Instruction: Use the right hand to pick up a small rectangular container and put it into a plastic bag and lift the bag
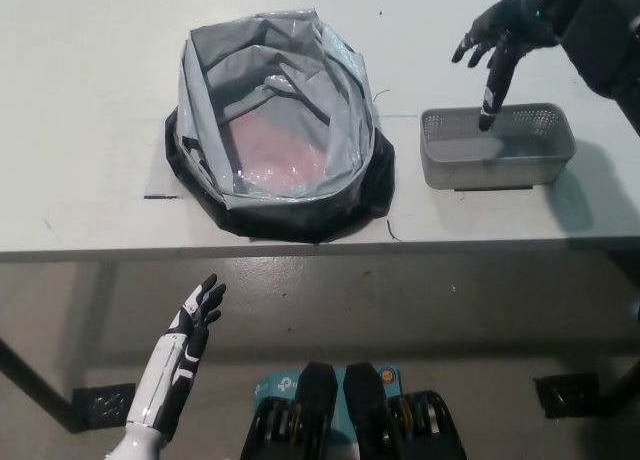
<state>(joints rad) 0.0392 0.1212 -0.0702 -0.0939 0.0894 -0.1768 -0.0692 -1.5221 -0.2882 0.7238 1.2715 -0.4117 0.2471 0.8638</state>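
Observation:
A small grey rectangular mesh container (497, 145) sits on the white table, right of the bag. The grey plastic bag (275, 110) stands open in the table's middle, with a pinkish patch inside and a black base around it. My black right hand (497, 42) hovers open above the container's far rim, fingers spread, one pointing down toward the container's back wall. Nothing is in it. My white left hand (196, 312) rests open below the table's front edge at lower left.
The white table (90, 100) has its front edge running across the picture's middle. A thin green line and a dark wire lie between bag and container. Floor and table legs show below the edge.

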